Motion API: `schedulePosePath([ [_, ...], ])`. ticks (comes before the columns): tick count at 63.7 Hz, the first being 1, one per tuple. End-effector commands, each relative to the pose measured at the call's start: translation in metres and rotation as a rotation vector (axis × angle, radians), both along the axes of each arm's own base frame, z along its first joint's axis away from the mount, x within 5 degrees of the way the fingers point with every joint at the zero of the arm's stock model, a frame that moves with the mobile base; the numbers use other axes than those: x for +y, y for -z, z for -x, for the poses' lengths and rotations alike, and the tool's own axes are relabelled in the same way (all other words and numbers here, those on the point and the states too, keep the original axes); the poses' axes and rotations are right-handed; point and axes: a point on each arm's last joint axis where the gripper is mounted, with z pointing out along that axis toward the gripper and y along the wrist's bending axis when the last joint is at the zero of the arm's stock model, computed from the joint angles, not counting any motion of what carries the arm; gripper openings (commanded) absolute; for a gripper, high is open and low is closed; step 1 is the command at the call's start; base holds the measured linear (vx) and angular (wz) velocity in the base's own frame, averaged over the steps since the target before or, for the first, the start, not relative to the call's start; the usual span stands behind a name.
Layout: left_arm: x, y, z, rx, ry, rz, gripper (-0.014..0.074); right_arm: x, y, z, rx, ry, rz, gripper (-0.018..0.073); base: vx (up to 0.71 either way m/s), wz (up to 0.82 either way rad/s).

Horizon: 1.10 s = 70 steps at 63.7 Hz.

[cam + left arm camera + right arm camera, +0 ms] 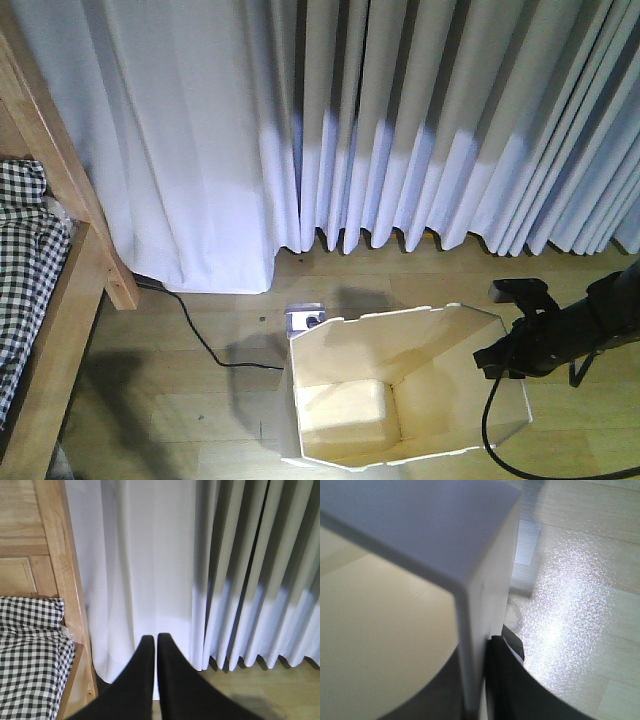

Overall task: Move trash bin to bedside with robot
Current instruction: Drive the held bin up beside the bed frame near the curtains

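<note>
Your right gripper point(474, 680) is clamped on the thin wall of the tall white plastic trash bin point(440, 350) with the faceted rim. In the right wrist view the wall's edge runs straight down between its black fingers point(507, 680), one on the cream-white inner side and one outside. In the front view the slim black right arm point(570, 330) reaches in from the right and meets the trash bin at the right-hand side of its rim, with a black cable point(487, 420) looping down from it in front of the bin wall.

The trash bin stands on the light wooden plank floor point(200, 400) in front of the long pale pleated curtains point(400, 120), its open mouth turned up toward the front camera. It is well apart from the light brown wooden bed frame point(70, 300), which sits at the left edge of that view with black-and-white checked bedding point(25, 260) on it; floor lies between them. Just behind the bin's back-left corner is a small white socket block point(305, 318), and a thin black cord point(200, 335) runs across the floor from under the curtains toward it.

Your left gripper point(152, 639) is closed on nothing, its two black fingers nearly touching with only a thin slit between them. It points at the curtains, with the bed frame and checked bedding to its left.
</note>
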Motion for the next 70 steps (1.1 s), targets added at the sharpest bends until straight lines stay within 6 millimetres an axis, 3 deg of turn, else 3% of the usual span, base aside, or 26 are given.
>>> schedulePosePath([
  [1,0.000,-0.001,-0.001,-0.065,0.001,0.008,-0.0006,0.013,-0.027,-0.008,-0.051,-0.005,-0.179,-0.0005,0.00,0.00],
  [46,0.000,-0.001,-0.001,-0.065,0.001,0.008,-0.0006,0.014,-0.028,-0.010,-0.049,0.028,-0.193,-0.0005,0.00,0.00],
  [70,0.000,-0.001,-0.001,-0.065,0.001,0.008,-0.0006,-0.003,-0.010,-0.053,-0.064,0.140,-0.090,0.0000,0.00,0.00],
])
